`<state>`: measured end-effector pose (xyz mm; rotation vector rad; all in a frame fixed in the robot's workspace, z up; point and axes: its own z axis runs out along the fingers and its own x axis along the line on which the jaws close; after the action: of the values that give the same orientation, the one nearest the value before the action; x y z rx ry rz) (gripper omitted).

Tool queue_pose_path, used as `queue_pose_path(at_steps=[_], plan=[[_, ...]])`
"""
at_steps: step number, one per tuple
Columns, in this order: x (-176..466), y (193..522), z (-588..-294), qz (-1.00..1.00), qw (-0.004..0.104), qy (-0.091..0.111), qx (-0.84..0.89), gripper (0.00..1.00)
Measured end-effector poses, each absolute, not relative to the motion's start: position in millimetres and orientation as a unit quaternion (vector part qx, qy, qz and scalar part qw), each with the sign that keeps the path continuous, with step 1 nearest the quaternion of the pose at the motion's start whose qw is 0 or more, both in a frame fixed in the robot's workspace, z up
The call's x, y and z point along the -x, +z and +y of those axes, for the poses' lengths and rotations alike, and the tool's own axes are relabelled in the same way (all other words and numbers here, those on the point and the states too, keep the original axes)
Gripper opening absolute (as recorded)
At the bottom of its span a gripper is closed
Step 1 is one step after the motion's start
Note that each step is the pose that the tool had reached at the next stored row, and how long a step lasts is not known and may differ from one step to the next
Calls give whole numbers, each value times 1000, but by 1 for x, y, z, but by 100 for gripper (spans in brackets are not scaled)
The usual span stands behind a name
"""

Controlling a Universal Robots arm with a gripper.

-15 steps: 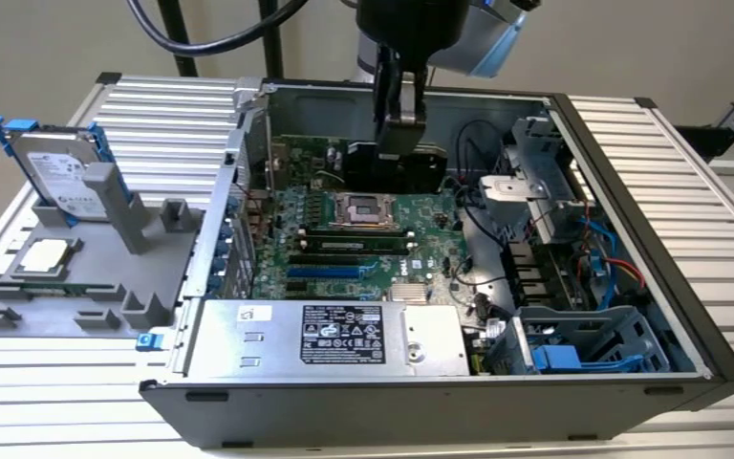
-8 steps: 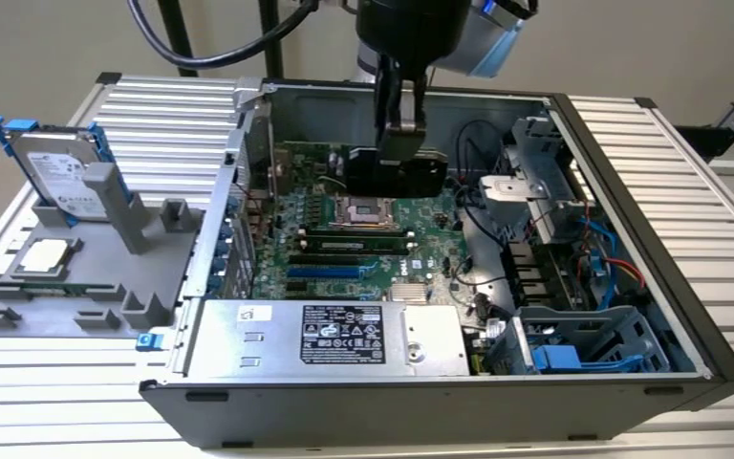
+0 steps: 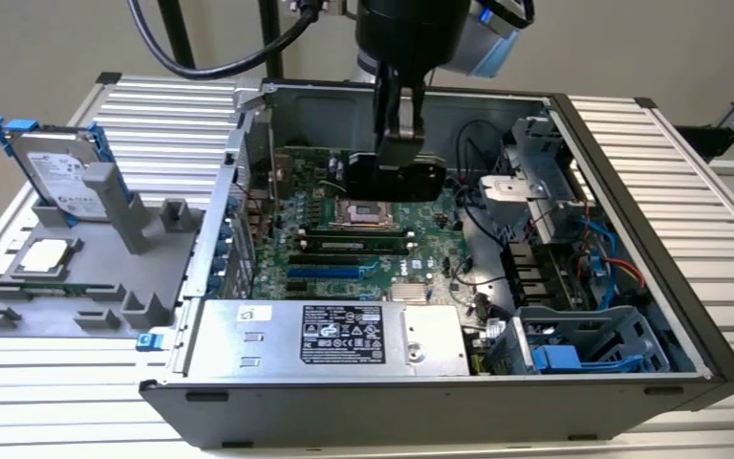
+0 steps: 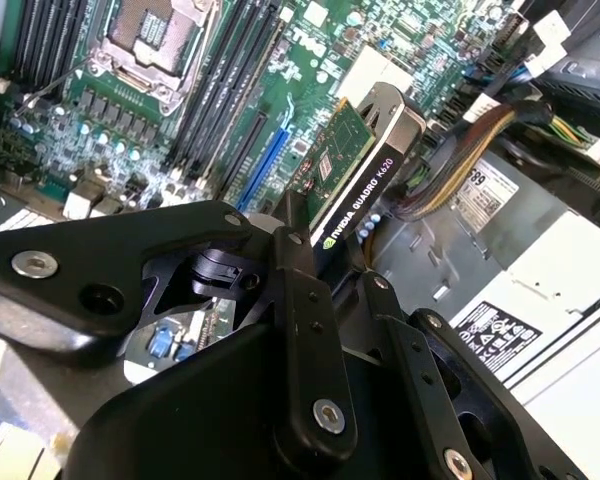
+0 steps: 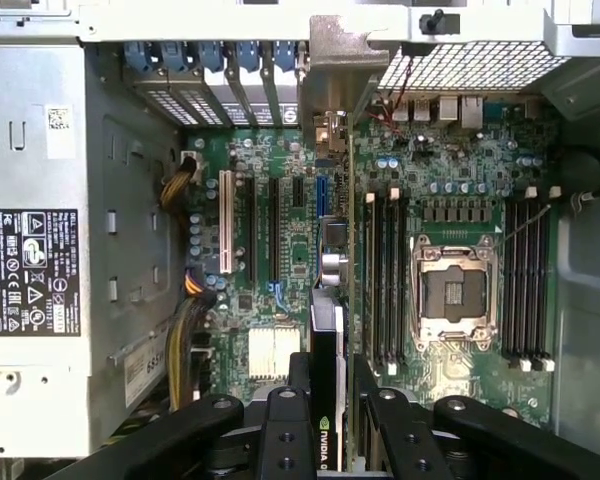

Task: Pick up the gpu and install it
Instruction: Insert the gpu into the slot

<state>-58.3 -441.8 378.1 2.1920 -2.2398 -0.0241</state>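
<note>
Gripper (image 5: 330,400) is above the open computer case (image 3: 622,191), over the motherboard (image 3: 341,258).

Jaws are nearly together, clamped on the gpu (image 4: 352,170). The gap is no wider than the card. In the first wrist view one finger (image 5: 283,425) presses each face.

In the second wrist view the card stands on edge, with its green board on one side and its black face on the other. It is held near the middle, and reaches out on both sides of the fingertips.

In the first wrist view it is seen edge-on, running in line with the expansion slots. Its metal bracket (image 5: 335,60) is still short of the case's rear slot openings. Its lower edge is not in a slot but above it.

Exterior view, clock directions from the gripper:
- The power supply (image 3: 341,335) is at 6 o'clock, inside the case.
- The silver hard drive (image 3: 61,177) in its blue frame is at 9 o'clock, well apart. It stands upright on a grey fixture (image 3: 74,296) outside the case.
</note>
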Motion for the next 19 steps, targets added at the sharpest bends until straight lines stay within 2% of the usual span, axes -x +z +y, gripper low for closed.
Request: queue_pose_path(at_steps=[19], plan=[[58, 367, -442, -715, 4, -8, -699, 0]])
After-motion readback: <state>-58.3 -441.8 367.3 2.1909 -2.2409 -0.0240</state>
